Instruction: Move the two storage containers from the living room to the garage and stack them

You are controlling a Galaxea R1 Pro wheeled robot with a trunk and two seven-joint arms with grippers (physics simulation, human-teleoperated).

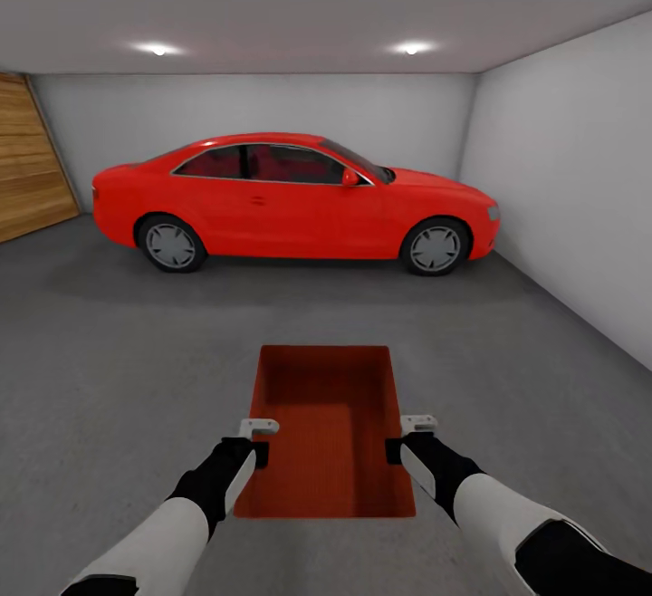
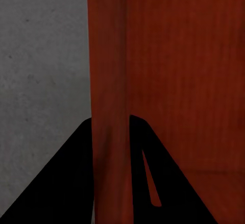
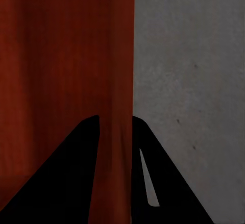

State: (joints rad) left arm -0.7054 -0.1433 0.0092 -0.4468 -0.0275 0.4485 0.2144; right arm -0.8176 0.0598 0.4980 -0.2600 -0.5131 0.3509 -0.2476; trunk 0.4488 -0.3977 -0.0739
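The storage container (image 1: pixel 326 424) hangs between the two arms over the grey floor (image 1: pixel 118 351) of the garage, well short of the red car (image 1: pixel 299 202). It looks stiff, matte and light for its bulk, so its long side walls are the natural places to hold. The left gripper (image 1: pixel 261 453) pinches the left wall between closed fingers (image 2: pixel 66 178); the right gripper (image 1: pixel 395 449) clamps the right wall likewise.
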